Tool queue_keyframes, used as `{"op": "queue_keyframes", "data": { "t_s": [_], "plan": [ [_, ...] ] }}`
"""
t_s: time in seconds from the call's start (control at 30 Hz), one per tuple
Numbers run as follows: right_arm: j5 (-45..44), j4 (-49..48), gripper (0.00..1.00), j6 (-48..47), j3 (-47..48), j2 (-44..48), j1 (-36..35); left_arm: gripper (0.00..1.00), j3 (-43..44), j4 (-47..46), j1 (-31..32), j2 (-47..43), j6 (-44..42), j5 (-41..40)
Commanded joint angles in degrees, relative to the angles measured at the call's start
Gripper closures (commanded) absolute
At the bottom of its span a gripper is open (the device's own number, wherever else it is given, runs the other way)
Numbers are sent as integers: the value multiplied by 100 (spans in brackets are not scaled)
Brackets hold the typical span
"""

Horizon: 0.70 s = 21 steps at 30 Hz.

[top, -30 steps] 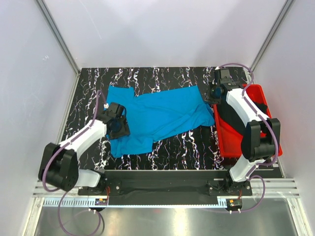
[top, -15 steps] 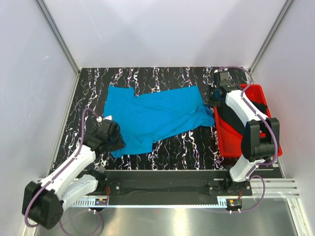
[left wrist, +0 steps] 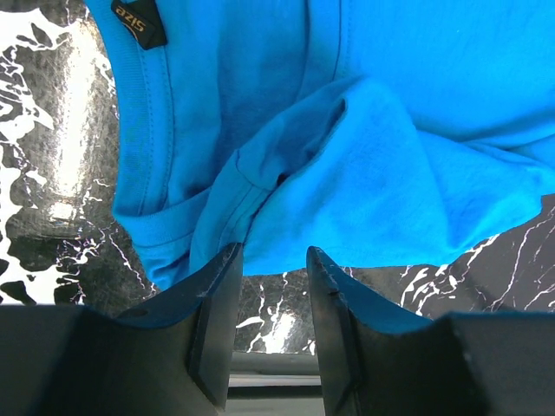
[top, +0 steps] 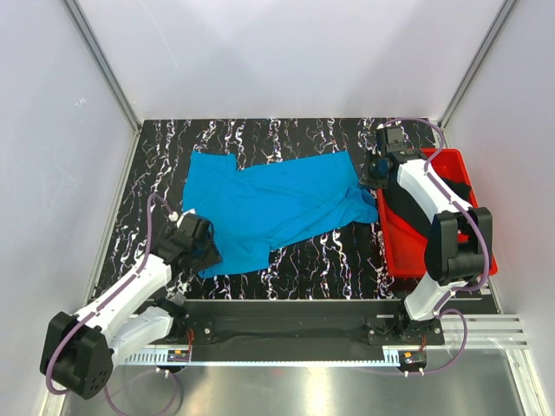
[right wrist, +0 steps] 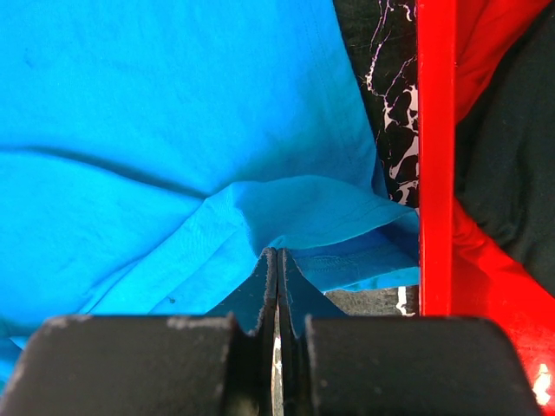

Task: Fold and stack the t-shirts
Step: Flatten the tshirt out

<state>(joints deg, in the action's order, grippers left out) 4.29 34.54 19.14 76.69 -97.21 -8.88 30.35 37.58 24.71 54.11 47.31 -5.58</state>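
Seen from above, the blue t-shirt [top: 277, 204] lies spread but crooked across the middle of the table [top: 329, 256]. Its right-hand edge reaches the red tray [top: 451, 154], where the black t-shirt [top: 397, 208] sits bunched beneath the right arm. The left gripper [top: 198, 244] is at the blue shirt's near-left corner and the right gripper [top: 375, 170] at its far-right corner. The risk I see is uneven handling: a pull from the right alone would likely drag and skew the cloth instead of flattening it, or haul its edge against the tray wall. In the left wrist view the jaws stand part-way apart, with bare table showing in the gap. A rumpled double layer, not far from the collar label [left wrist: 139, 22], ends just at the fingertips [left wrist: 227, 260]. Closing here could catch only the top layer or miss the hem, and I cannot tell whether the cloth touches the pads. In the right wrist view the jaws are pressed together and the creases run to their tips, so I judge them pinched on a small bite of the blue hem, just beside the tray's rim. So thin a hold could slip free under tension. The blue cloth looks soft, thin and matte, with shallow wrinkles and a stitched hem.
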Motion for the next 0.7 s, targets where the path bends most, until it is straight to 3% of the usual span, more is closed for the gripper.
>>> {"op": "queue_keyframes", "data": {
  "t_s": [0.0, 0.4, 0.67],
  "plan": [
    [194, -150, 100, 11, 22, 123, -17, 59, -55, -146, 69, -41, 147, -101],
    [168, -141, 100, 2, 13, 150, -17, 59, -345, -76, 122, -93, 463, -435],
    [203, -159, 100, 29, 31, 141, -17, 62, -547, -392, 174, 56, 542, -145]
  ]
}}
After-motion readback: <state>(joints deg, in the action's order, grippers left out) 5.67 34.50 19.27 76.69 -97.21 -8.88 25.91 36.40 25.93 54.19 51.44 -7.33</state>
